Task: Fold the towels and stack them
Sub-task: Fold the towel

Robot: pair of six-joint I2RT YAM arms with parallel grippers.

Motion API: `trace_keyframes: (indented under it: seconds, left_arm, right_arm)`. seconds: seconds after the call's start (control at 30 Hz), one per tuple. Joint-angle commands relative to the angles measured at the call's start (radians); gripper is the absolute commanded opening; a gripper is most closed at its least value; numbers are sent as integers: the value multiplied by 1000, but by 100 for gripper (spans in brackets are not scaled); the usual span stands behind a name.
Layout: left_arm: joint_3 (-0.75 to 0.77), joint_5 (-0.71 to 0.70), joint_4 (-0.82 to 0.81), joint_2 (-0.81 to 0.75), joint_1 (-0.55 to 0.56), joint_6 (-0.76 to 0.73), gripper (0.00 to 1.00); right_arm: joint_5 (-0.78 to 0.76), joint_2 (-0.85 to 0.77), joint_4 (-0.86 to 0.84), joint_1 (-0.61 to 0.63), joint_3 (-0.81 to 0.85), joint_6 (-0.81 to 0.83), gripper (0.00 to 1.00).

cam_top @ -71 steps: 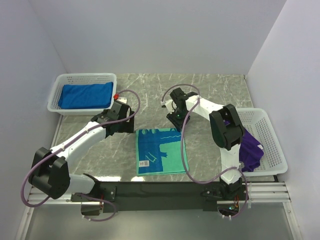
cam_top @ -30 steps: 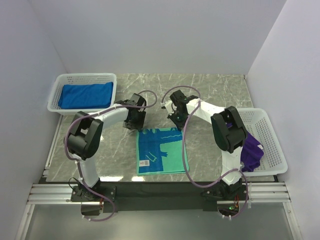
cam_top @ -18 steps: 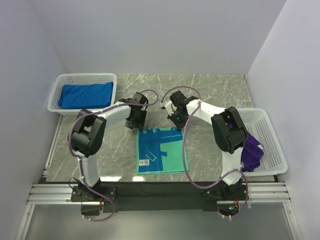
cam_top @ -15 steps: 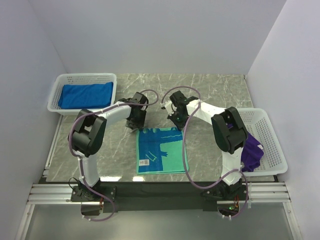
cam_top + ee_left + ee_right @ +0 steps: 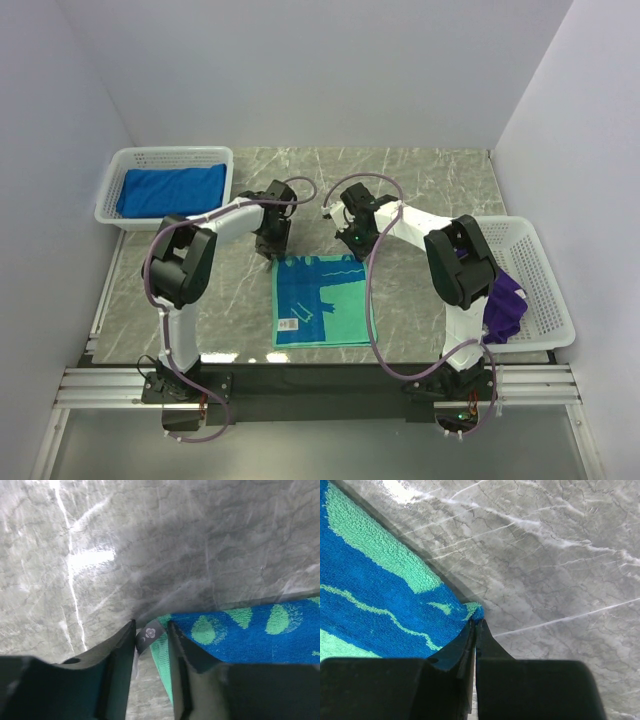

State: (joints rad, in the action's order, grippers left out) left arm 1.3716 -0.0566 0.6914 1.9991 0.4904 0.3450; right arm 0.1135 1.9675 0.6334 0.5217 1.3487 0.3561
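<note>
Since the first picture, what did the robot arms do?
The left fingers swung right to the far left corner of the teal-and-blue towel and are closing around its label. The right fingers stayed pinched on the far right corner. The towel, the left basket and the right basket did not move.

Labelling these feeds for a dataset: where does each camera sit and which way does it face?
Top external: above and behind the robot, looking down at the table; both arms show.
Left wrist: looks down past the left end effector at a towel corner.
Right wrist: same, right end effector, another corner.
All share the towel.
</note>
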Motion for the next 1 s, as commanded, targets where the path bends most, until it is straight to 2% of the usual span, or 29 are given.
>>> trace_keyframes:
  seconds: [0.0, 0.23, 0.3, 0.4, 0.7, 0.97]
  left_arm:
    - [-92, 49, -27, 187, -13, 2, 35]
    - [-98, 84, -36, 219, -16, -12, 12]
    - [-97, 74, -36, 210, -15, -17, 1]
    - [-92, 60, -46, 179, -16, -24, 1]
    - [-39, -123, -164, 29, -35, -40, 1]
    - [-98, -204, -453, -92, -35, -70, 1]
  right_arm:
    - [-23, 33, 9, 11, -54, 1, 0]
    - [-32, 33, 9, 11, -54, 1, 0]
    - [-34, 31, 9, 11, -52, 3, 0]
    - [-46, 28, 6, 9, -39, 0, 0]
    - [-98, -7, -31, -46, 46, -35, 0]
    - [-221, -32, -139, -55, 66, -51, 0]
